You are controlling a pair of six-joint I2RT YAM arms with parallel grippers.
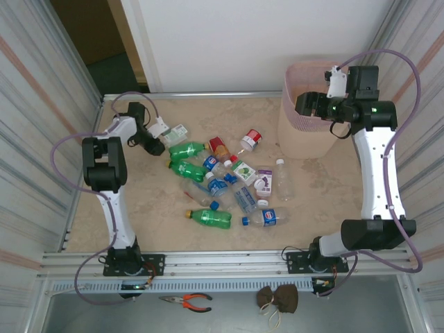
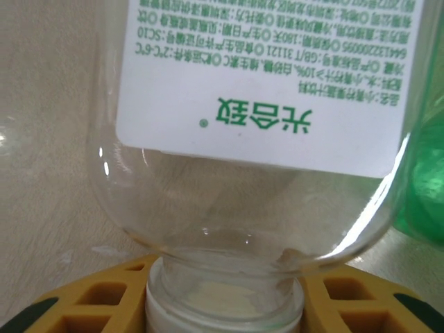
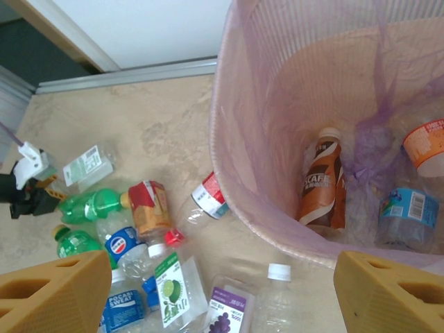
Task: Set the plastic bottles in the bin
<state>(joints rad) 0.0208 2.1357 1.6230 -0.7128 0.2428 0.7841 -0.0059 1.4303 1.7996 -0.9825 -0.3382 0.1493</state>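
Left hand (image 2: 225, 295) flanks the neck of the clear white-labelled plastic bottle (image 2: 257, 76) at the pile's ten o'clock for lifting, whether clenched I cannot tell; right hand (image 1: 306, 105), released, overhangs the pink mesh bin (image 1: 297, 139).

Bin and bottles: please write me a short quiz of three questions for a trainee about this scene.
1. True or false: the bin is empty.
2. The right tool is: A open above the bin; B shut on a green bottle; C resting on the table.
3. What sits between the fingers of the left tool?
Key: 1 false, a brown bottle and others lie inside; 2 A; 3 the cap end of a clear bottle with a white label.
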